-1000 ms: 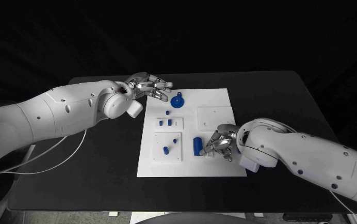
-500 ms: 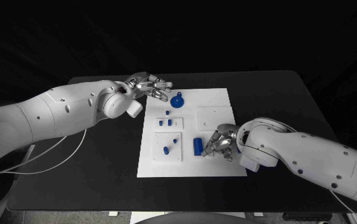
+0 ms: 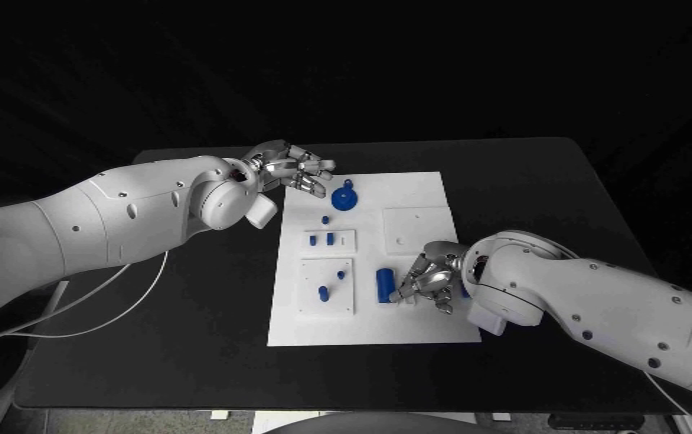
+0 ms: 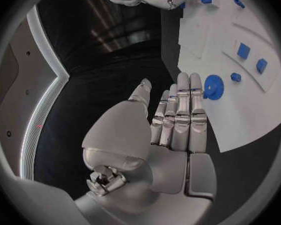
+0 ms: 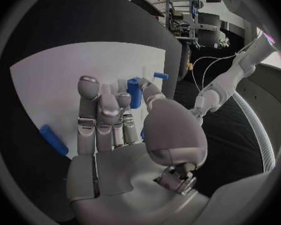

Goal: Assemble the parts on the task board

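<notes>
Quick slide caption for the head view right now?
Left hand hovers by the round blue part at the task board's far edge; right hand beside an upright blue part.

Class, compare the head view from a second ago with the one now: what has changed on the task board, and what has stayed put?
The right hand has edged slightly toward the robot beside the blue cylinder. The left hand stays by the round blue part; nothing is grasped or released, and the task board is unmoved.

right hand [image 3: 428,281] | edged slightly toward near table edge | beside blue cylinder [image 3: 385,285]
</notes>
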{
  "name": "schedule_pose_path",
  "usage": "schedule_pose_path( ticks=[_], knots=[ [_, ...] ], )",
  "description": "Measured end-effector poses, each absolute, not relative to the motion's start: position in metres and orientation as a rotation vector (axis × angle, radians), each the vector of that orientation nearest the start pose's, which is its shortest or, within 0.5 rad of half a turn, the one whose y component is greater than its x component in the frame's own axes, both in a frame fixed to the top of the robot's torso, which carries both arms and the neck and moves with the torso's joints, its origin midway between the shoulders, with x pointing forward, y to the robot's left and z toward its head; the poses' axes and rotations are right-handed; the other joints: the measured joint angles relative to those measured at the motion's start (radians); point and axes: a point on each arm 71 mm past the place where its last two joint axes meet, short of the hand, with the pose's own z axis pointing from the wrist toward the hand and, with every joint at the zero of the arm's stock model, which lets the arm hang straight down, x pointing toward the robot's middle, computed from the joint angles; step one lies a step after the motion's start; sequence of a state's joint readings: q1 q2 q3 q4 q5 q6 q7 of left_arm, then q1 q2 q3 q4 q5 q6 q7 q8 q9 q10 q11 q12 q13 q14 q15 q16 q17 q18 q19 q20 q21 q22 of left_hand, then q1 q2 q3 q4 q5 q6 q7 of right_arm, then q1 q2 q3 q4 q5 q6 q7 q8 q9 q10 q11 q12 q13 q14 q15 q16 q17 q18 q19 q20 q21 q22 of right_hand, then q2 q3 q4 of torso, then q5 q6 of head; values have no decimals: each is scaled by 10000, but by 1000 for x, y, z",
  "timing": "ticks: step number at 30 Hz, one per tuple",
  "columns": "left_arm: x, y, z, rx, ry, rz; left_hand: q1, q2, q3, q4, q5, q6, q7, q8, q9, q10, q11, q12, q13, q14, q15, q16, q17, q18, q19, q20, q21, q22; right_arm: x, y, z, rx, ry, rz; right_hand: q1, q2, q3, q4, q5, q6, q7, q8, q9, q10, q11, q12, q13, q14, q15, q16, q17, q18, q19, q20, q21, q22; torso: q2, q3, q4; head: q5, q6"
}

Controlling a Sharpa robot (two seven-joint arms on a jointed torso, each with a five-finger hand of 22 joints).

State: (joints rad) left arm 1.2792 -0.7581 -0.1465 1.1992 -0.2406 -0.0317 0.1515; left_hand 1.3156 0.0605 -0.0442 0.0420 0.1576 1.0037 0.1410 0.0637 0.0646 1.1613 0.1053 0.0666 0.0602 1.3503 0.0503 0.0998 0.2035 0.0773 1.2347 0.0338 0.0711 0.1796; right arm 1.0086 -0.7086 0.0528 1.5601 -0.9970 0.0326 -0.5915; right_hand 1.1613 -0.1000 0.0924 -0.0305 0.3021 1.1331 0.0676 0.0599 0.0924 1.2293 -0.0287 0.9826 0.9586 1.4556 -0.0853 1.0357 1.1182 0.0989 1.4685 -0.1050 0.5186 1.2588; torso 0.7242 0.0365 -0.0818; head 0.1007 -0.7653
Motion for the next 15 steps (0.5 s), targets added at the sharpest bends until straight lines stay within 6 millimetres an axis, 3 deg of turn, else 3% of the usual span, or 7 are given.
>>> schedule_pose_path(
  ticks=[15],
  knots=[
    [537,252,-206,-9152,18083,-12758,0,0,0,0,0,0,0,0,0,0,0,0,0,0,0,0,0,0,0,0,0,1,434,-136,-274,2689,23992,5791,79,-1,169,-169,-697,258,-40,0,37,0,0,0,4,0,1,0,0,0,0,0,0,0,0,0,7,-45,34]
  ],
)
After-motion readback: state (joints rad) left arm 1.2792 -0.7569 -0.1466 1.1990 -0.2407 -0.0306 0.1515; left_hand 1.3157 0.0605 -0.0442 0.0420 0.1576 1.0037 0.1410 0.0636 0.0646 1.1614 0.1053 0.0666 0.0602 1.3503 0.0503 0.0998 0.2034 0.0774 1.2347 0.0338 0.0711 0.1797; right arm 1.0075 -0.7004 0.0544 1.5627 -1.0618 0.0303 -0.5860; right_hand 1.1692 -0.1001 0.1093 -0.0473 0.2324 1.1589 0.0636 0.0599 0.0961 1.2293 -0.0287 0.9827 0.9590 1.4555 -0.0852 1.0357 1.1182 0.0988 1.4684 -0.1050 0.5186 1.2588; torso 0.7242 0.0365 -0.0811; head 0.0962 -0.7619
